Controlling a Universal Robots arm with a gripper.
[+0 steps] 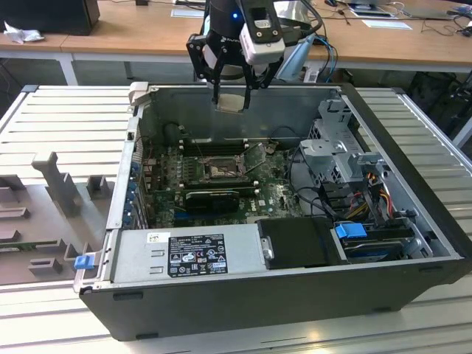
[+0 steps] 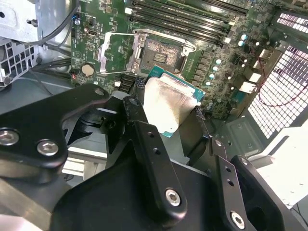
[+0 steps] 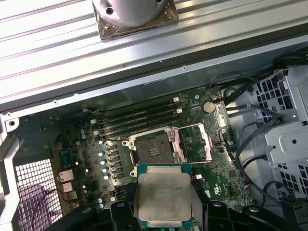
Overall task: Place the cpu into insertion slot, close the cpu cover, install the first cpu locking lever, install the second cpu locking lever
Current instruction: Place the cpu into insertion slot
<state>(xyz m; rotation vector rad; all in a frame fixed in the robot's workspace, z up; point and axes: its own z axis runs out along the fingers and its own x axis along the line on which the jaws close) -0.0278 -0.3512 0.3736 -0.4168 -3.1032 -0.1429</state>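
Above the open case [image 1: 243, 302], my gripper [image 1: 231, 98] is clamped on the cpu [image 3: 163, 197], high over the bare insertion slot [image 3: 153, 150], whose cpu cover [image 3: 195, 143] lies flipped open beside it. I think the chip should go in level and square to the slot. The label [image 1: 195, 256] on the power supply [image 1: 133, 258] I cannot read.

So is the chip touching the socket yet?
Apart. In the exterior view the gripper holds the cpu high up near the case's top edge, well above the insertion slot down inside.
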